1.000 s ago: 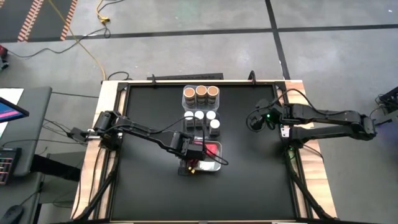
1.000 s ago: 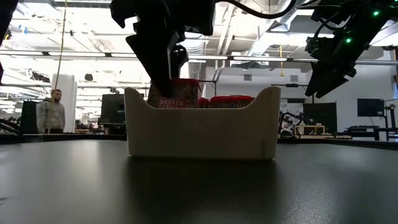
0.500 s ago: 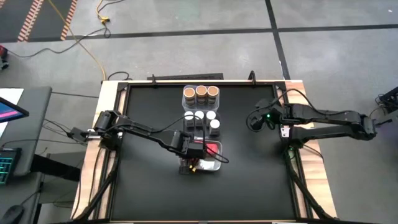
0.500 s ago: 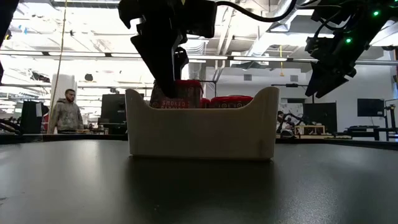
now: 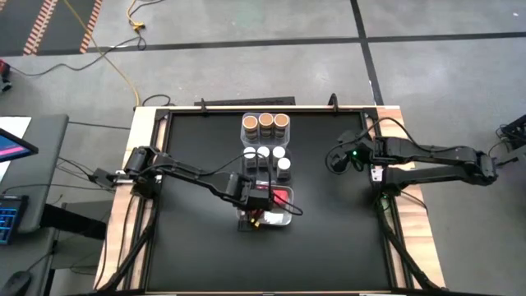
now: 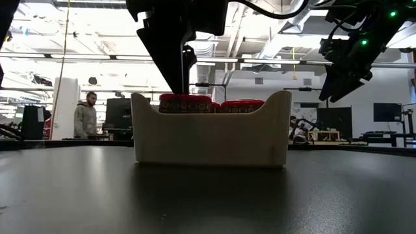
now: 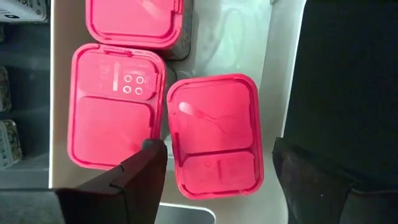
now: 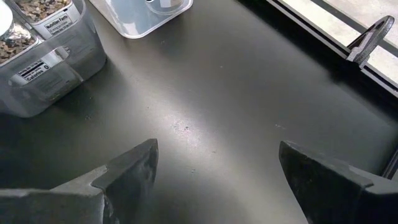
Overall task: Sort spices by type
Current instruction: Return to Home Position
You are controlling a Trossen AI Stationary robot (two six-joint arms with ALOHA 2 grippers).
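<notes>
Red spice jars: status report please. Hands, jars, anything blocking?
Left hand open, above the white bin. Three red jars down inside it. Right hand open over the table, right side. Nothing blocking.

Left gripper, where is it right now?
High view: the left gripper is open above the white bin of red-topped jars, near the table's middle.

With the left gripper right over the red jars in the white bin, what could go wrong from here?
The left gripper hangs open just above a red square-lidded spice jar, one fingertip over the edge of the neighbouring red jar. Leaving sideways rather than straight up could snag a lid and tip a jar.
Its other finger is over the white plastic bin's wall; a low retreat might drag the bin.
The right gripper waits far off.
</notes>
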